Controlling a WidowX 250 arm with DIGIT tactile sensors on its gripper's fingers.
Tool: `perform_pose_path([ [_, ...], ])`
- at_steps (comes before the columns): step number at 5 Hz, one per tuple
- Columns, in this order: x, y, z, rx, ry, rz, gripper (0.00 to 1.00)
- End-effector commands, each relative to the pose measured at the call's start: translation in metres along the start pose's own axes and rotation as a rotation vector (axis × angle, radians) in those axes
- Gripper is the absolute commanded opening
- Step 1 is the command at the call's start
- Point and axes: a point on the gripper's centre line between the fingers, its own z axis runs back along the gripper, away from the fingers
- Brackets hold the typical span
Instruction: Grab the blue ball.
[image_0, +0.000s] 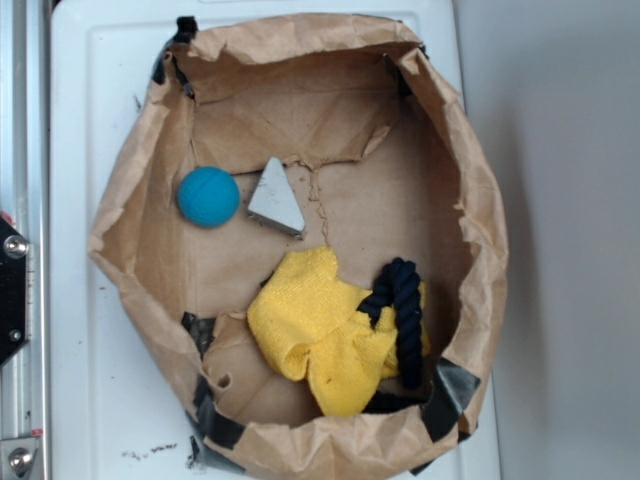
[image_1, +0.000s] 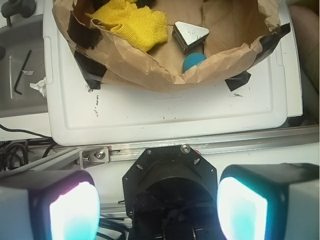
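The gripper (image_1: 157, 207) hangs with its two glowing pads (image_1: 75, 212) spread wide, well short of a crumpled paper bag (image_1: 150, 70) on a white tray (image_1: 165, 112). Inside the bag, the blue ball (image_1: 193, 61) peeks above the near rim, just beside a grey wedge (image_1: 191, 35); a yellow cloth (image_1: 132, 22) lies to the left.

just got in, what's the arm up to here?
Nothing is grasped yet. The gripper is open and empty, outside the paper bag, over the rail at the edge of the white tray. The blue ball sits loose in the bag next to the grey wedge. A yellow cloth with a dark rope on it lies apart from the ball.
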Motion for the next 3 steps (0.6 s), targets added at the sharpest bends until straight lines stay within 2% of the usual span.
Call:
perform_pose_path([
  [1,0.0,0.0,0.0,0.0,0.0,0.0,1.0],
  [2,0.031,-0.005,-0.006,-0.005,-0.004,0.04,1.0],
  [3,0.07,0.005,-0.016,0.021,-0.009,0.1,1.0],
])
